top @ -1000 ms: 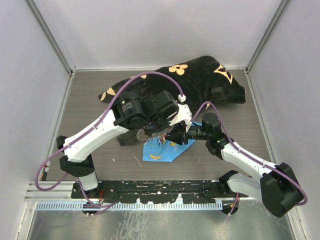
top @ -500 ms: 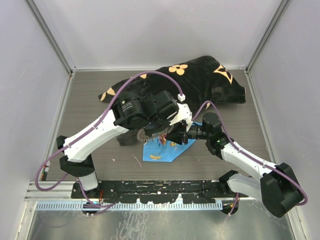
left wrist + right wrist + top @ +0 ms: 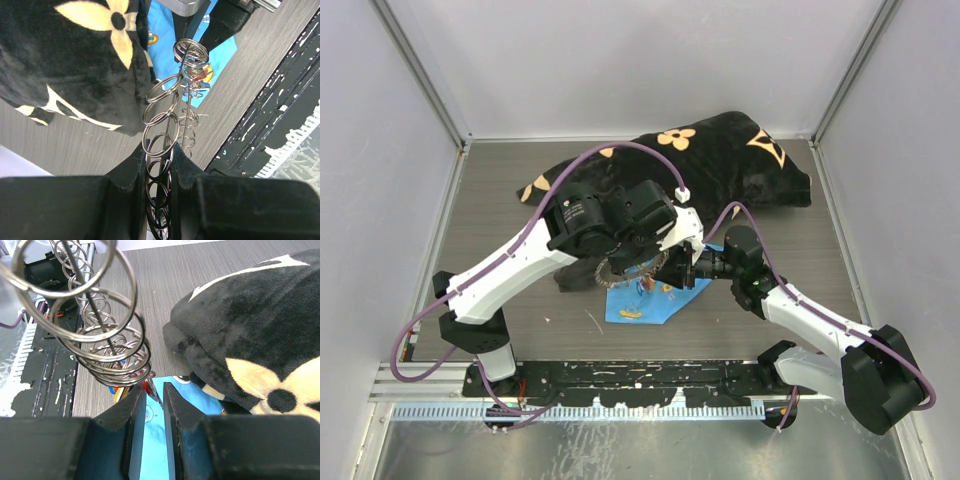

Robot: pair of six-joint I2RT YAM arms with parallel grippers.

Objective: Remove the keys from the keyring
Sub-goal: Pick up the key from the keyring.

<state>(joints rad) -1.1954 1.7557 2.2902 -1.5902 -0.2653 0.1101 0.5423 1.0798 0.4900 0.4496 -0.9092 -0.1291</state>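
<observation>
The keyring [image 3: 161, 135] is a loop of wire strung with many small silver rings. My left gripper [image 3: 159, 150] is shut on it and holds it above the blue cloth [image 3: 658, 306]. It also shows in the top view [image 3: 618, 272] and the right wrist view [image 3: 100, 340]. The keys [image 3: 197, 77] hang in a small cluster from its far end, with red and yellow heads showing. My right gripper [image 3: 154, 390] is under the ring, open to a narrow gap around a red-headed key [image 3: 151, 388]. In the top view the left gripper [image 3: 638, 262] and right gripper [image 3: 672, 272] nearly meet.
A black plush cloth with cream flower shapes [image 3: 720, 160] lies across the back of the table, close behind both grippers. A black rail [image 3: 640, 375] runs along the near edge. Grey walls stand at the left, right and back.
The keyring and the left gripper have hardly moved. The right gripper has stayed at the key cluster. Its gap has narrowed slightly.
</observation>
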